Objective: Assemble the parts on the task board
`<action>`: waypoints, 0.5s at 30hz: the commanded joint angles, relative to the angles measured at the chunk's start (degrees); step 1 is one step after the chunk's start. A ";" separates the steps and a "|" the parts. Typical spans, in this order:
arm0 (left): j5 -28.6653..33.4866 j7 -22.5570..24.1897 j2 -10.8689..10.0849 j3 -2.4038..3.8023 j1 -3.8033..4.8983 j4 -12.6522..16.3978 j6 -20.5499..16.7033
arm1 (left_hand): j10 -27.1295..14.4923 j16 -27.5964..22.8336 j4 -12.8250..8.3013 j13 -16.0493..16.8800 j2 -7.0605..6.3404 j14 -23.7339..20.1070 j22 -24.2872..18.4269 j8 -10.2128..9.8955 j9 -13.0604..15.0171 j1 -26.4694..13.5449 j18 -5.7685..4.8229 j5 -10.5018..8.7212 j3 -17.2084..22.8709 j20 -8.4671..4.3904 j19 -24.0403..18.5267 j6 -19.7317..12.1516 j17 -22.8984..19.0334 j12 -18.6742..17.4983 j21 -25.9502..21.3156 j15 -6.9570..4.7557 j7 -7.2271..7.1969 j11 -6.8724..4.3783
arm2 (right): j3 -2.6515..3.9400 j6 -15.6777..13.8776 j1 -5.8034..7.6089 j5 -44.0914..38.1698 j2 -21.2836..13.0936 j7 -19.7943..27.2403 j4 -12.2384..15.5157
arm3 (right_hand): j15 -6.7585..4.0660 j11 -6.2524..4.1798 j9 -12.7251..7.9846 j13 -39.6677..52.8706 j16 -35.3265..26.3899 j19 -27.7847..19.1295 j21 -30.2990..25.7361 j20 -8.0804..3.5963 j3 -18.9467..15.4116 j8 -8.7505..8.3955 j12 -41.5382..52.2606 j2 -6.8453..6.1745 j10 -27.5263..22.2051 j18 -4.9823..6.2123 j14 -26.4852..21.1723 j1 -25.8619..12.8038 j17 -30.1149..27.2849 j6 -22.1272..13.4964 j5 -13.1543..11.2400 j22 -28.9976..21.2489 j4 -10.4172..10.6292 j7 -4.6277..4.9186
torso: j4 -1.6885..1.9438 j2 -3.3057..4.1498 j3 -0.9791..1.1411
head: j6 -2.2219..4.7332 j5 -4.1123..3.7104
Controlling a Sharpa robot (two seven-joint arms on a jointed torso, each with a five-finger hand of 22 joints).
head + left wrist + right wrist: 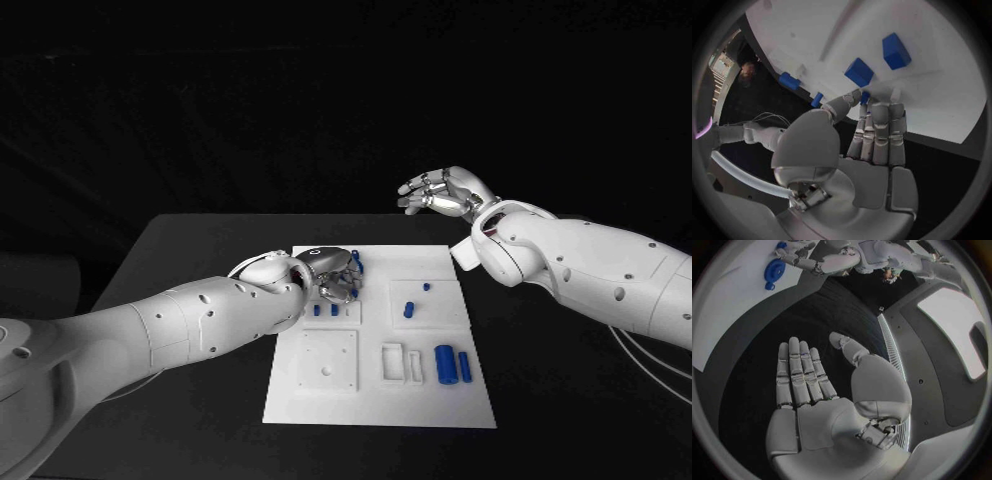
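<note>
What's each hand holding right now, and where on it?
Right hand: nothing, fingers apart above the black table. Left hand: fingertips on a small blue plastic part, mostly hidden; grip point cannot be told.

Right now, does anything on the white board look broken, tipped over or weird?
Nothing stands out. The blue parts sit tidily on the task board; the left hand works there and the right hand is raised, empty.

From the head view I cannot confirm what the left hand (335, 272) holds, since its fingers cover the task board (433, 262) there, and in its wrist view only a small blue part (864, 97) shows at the fingertips (856, 96), mostly hidden.
</note>
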 commanded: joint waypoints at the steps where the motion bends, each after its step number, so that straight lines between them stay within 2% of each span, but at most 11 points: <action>1: 0.32 -0.48 0.23 -0.09 -0.18 -0.07 1.99 | 0.79 0.60 0.44 -0.06 0.54 0.59 1.10 0.06 -0.12 -0.30 3.33 0.17 0.05 -0.33 0.19 0.40 0.16 -0.27 0.27 -0.09 0.17 -0.11 | 0.03 0.83 -0.02 -0.09 0.05 0.47 0.06 | 0.16 -0.02 -0.09 -0.02 -0.33 -0.39 -0.23 -0.15 -0.30 0.32 -0.36 0.21 0.28 0.79 -0.19 -0.19 -0.08 -0.43 0.39 0.10 -0.07 0.50 | 0.01 0.01 0.01 | -0.03 -0.04; 10: -0.29 -2.36 0.42 -0.10 -0.18 -0.27 3.99 | 3.17 2.39 0.52 -0.08 1.50 1.23 1.06 0.73 -0.32 -0.49 3.46 0.17 0.08 -0.40 0.42 1.98 0.73 0.18 0.54 -0.20 -0.07 -0.22 | 0.03 0.84 -0.02 -0.09 0.08 0.46 0.02 | 0.16 -0.02 -0.09 -0.01 -0.33 -0.39 -0.24 -0.15 -0.31 0.32 -0.38 0.22 0.29 0.79 -0.19 -0.20 -0.08 -0.43 0.41 0.11 -0.07 0.50 | 0.04 -0.01 -0.01 | -0.08 -0.09; 15: -3.22 -3.11 1.14 -0.27 -0.17 -1.42 2.67 | 3.83 2.58 0.18 -0.12 2.18 1.09 1.00 0.91 -0.42 0.13 3.51 0.94 0.65 -0.51 0.52 2.48 0.71 0.22 0.57 -0.38 -0.26 -0.40 | 0.03 0.84 -0.02 -0.09 0.11 0.45 -0.07 | 0.16 -0.02 -0.10 -0.01 -0.33 -0.39 -0.24 -0.15 -0.32 0.33 -0.39 0.23 0.30 0.79 -0.19 -0.22 -0.08 -0.42 0.41 0.11 -0.07 0.50 | 0.08 0.00 -0.01 | -0.16 -0.08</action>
